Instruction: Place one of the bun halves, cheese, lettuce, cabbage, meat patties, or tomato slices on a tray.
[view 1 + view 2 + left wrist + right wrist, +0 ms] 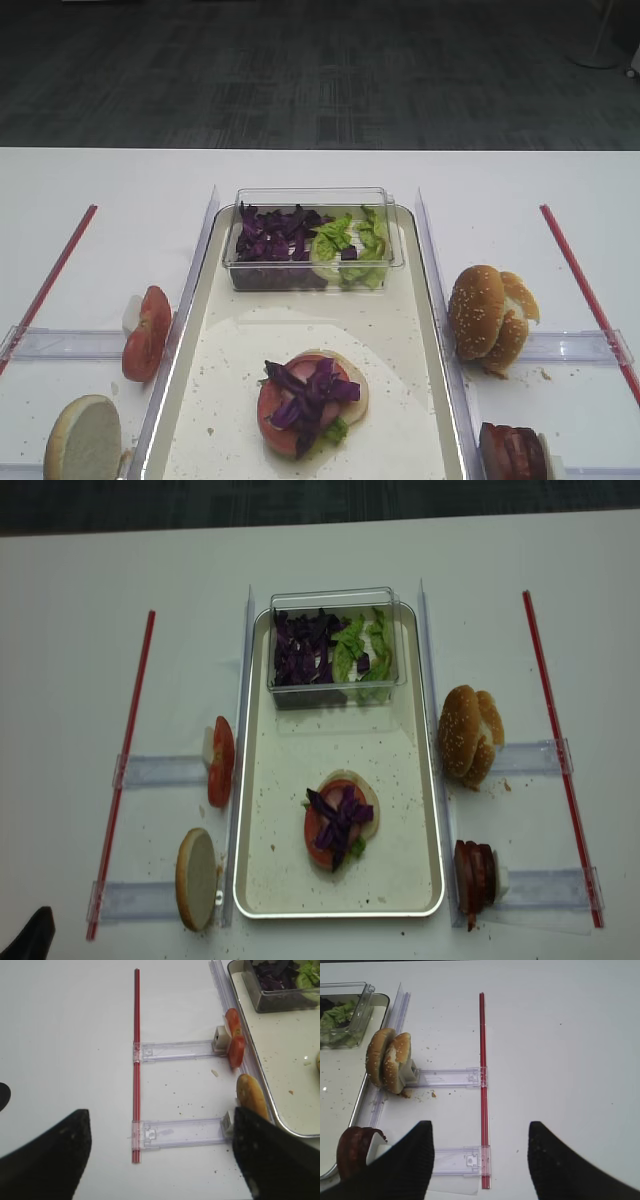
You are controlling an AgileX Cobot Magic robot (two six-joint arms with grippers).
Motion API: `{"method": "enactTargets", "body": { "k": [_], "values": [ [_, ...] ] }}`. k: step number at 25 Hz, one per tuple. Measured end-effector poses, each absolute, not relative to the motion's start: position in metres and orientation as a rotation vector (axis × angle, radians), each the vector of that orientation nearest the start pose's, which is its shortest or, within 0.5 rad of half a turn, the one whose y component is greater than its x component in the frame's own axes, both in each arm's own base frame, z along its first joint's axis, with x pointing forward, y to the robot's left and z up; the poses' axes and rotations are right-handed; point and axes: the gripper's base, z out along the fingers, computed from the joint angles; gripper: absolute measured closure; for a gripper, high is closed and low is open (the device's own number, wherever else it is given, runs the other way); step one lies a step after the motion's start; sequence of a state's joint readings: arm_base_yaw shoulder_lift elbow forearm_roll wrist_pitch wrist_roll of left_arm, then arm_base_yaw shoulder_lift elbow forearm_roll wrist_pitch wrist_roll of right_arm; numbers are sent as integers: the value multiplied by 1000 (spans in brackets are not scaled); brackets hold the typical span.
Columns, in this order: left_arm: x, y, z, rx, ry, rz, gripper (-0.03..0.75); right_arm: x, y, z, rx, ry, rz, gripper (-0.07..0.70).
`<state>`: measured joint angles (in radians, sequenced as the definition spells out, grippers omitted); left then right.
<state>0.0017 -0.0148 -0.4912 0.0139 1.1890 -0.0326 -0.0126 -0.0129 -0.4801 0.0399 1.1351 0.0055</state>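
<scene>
Tray (pixel 425 780) bears no readable writing.

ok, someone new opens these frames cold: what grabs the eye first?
Probably the half-built burger in the tray: a bun half under a tomato slice, purple cabbage heaped on top. Behind it, at the tray's far end, a clear tub holds cabbage and lettuce. Sesame bun halves stand on edge just right of the tray.

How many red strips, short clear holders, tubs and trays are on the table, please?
Red strips: 2
Short clear holders: 4
Tub: 1
Tray: 1
Total: 8
</scene>
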Motion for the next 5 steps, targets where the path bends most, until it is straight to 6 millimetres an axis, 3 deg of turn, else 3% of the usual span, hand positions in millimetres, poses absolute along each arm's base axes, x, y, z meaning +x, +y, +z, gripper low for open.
{"method": "enactTargets", "body": {
  "k": [5],
  "values": [
    [-12, 1, 265, -39, 2166, -1, 181, -8, 3, 266, 10, 2125, 41, 186]
  ]
}}
